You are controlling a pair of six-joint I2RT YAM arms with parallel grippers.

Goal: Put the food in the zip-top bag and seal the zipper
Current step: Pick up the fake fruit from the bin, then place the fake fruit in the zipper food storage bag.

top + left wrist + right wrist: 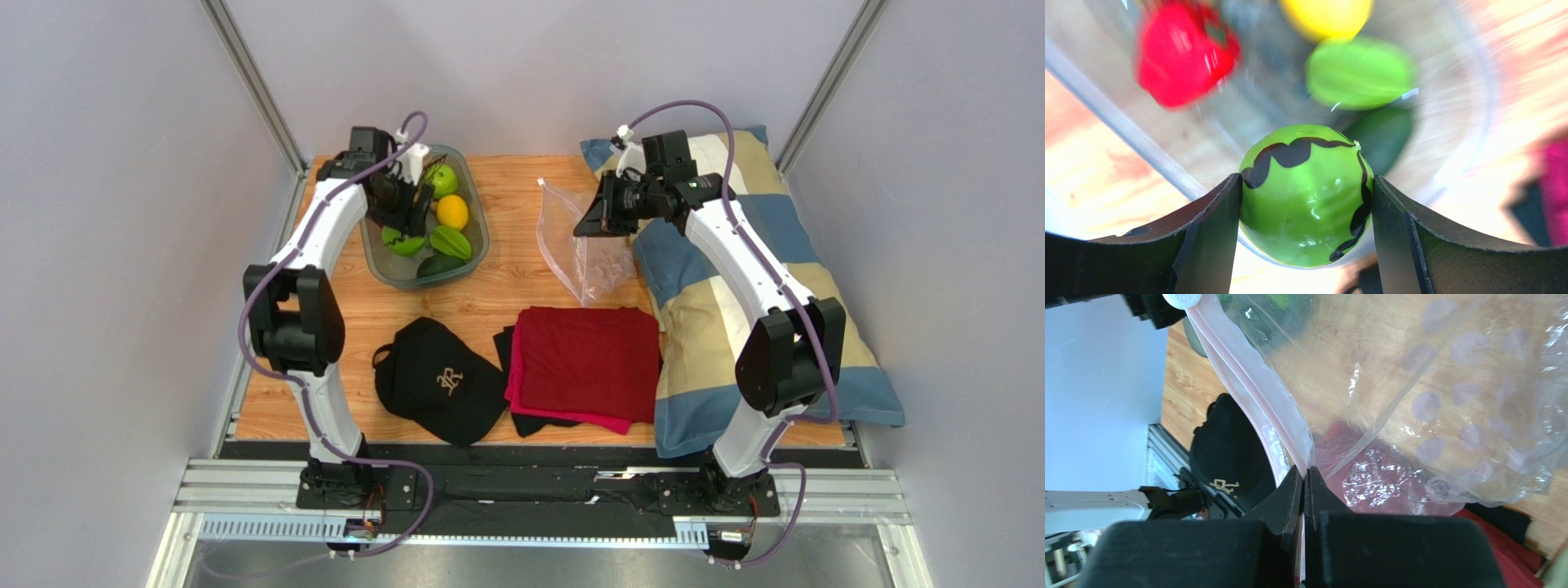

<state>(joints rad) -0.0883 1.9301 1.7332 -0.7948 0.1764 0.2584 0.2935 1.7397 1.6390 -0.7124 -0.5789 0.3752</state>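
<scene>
My left gripper (1306, 180) is shut on a green watermelon (1306, 202) with dark markings and holds it just above the near rim of the oval tray (383, 267). In the tray lie a red pepper (1183, 52), a lemon (1327, 15), a green star fruit (1358, 72) and a dark green piece (1381, 136). My right gripper (1304, 471) is shut on the zipper (1247, 386) of the clear zip-top bag (1444, 386) and holds the bag up over the table (586, 221). Red cloth shows through the bag.
A black cap (438, 377) and a folded red cloth (586, 361) over a black cloth lie at the front of the wooden table. A blue and beige checked pillow (736, 306) lies along the right side under the right arm.
</scene>
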